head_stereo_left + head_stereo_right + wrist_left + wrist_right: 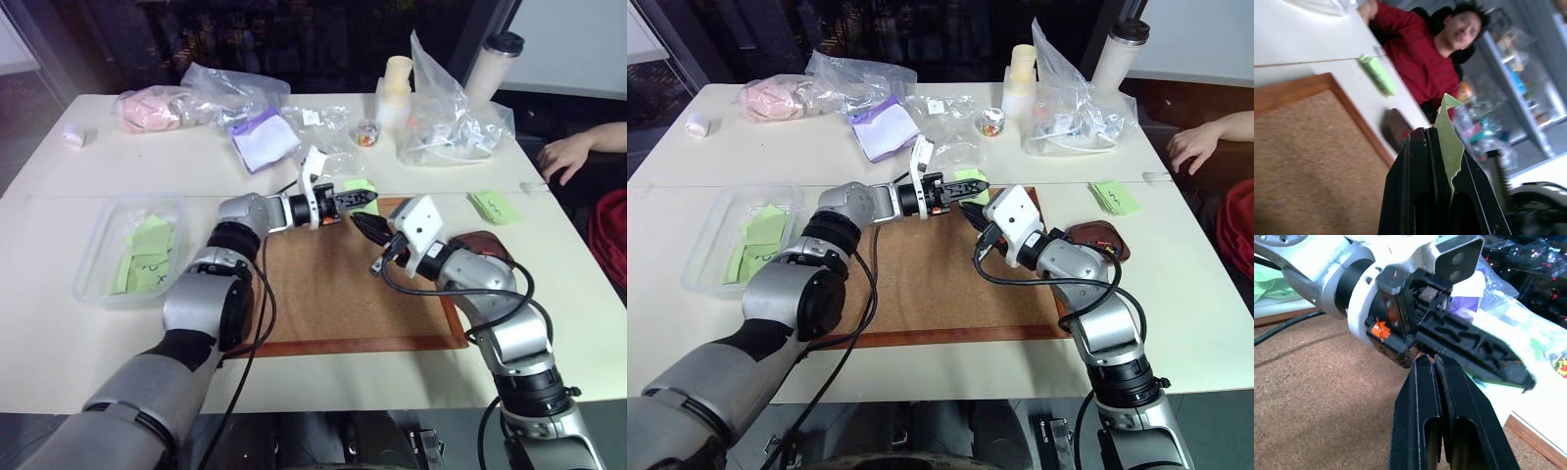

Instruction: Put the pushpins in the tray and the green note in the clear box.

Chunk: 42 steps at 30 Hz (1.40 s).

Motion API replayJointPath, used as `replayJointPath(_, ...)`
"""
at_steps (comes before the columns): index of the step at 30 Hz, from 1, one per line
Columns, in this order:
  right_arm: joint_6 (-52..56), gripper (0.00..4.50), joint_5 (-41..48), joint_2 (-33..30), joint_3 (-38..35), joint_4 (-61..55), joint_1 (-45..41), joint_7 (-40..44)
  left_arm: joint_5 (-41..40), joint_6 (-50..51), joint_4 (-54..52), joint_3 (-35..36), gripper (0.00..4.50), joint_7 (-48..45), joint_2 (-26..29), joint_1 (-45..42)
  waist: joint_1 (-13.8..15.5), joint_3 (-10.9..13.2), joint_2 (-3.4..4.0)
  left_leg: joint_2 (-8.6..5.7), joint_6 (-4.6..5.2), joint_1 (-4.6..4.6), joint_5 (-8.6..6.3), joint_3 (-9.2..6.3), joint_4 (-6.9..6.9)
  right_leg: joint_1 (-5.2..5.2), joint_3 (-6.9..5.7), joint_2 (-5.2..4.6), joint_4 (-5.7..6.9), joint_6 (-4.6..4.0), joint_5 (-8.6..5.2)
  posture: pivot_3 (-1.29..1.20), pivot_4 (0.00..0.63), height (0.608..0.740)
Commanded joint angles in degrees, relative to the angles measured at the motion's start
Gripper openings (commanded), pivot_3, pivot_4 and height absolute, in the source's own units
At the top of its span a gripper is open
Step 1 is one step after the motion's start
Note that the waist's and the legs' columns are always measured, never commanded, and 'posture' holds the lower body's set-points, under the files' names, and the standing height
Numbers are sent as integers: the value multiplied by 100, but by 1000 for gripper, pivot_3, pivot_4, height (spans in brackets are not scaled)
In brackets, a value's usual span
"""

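White counter (59, 323) crowded at the far edge: clear plastic bags (446, 122), pink bundle (152, 108), purple pad (265, 137), lidded cup (495, 64). A person's hand (568, 155) rests at the far right corner. Pad of green notes (495, 206) lies right of the corkboard (343, 294). Left claw (361, 199) clamped tight on the green note (1449, 139), held above the corkboard's far edge. Right claw (364, 225) fully closed, nothing visibly in it, tips just beside the left claw. Clear box (98, 257) sits well to the left, green notes inside. Tray (1097, 240) lies right of the board, behind the right arm
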Motion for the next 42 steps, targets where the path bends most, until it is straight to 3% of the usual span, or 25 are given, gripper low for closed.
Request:
replayJointPath(1, -91, 0, 179, 112, -387, -361, -114, -213, 87, -220, 54, 50, 26, 24, 53, 25, 0, 0, 0, 0, 0, 0, 0, 0, 0, 0, 0, 0, 0, 0, 0, 0, 150, 734)
replayJointPath(9, 1124, 0, 1849, 778, -2164, -1040, 44, -1300, 102, -377, -354, 26, 26, 9, 164, 106, 19, 0, 0, 1, -26, 0, 15, -1, 1, 1, 0, -3, 3, 0, 0, 0, 150, 734)
replayJointPath(11, 1423, 0, 2048, 683, -2808, -1012, 98, -1673, 151, -383, -1068, -187, 26, -80, 211, 201, 31, 0, 0, 1, -25, 0, 14, -1, 1, 3, -1, -4, 3, 0, 0, 0, 150, 734)
replayJointPath(14, 1806, 0, 1803, 162, -3306, -715, 388, -1917, 610, -736, -2917, -1114, 26, -340, 410, 795, 30, -1, 2, -1, -26, -3, 15, -1, -1, 3, 1, -10, 1, 0, 0, 0, 150, 734)
replayJointPath(17, 2098, 0, 1505, -325, -3294, -319, 706, -1992, 1036, -1118, -4354, -1931, 26, -532, 787, 1391, 14, -6, 11, 0, -31, 0, 17, 5, -6, 3, 6, -9, -2, 0, 0, 0, 150, 734)
replayJointPath(20, 2212, 0, 1332, -565, -3152, 90, 841, -1953, 1375, -1447, -4932, -2390, 26, -530, 1038, 1689, -3, -7, 18, 2, -30, 11, 17, 10, -7, 4, 11, -1, 8, -1, 0, 0, 150, 734)
replayJointPath(26, 2135, 0, 1262, -652, -3000, 869, 782, -1730, 1935, -2076, -5155, -3055, 26, -641, 1403, 1857, -1, -7, 21, 1, -13, 21, 8, 6, -4, 15, 11, 6, 11, -2, 1, 0, 150, 734)
replayJointPath(34, 2184, 0, 1368, -591, -3005, 917, 941, -1566, 1973, -2188, -5207, -3158, 26, -646, 1409, 1982, 20, -6, 21, 1, 0, 14, 1, 5, -1, 14, 10, 1, 4, -1, 1, 0, 150, 734)
replayJointPath(37, 2126, 908, 1337, -582, -2996, 930, 989, -1574, 1979, -2202, -5202, -3183, 0, -627, 1387, 1999, 16, -6, 21, 1, 0, 14, 0, 4, -1, 13, 9, 2, 4, -1, 1, 0, 150, 734)
replayJointPath(42, 2005, 3431, 1324, -561, -2990, 965, 1011, -1561, 2039, -2267, -5196, -3264, 0, -604, 1364, 2073, 10, -6, 21, 1, 0, 15, 0, 4, -1, 13, 9, 3, 5, -1, 1, 0, 150, 734)
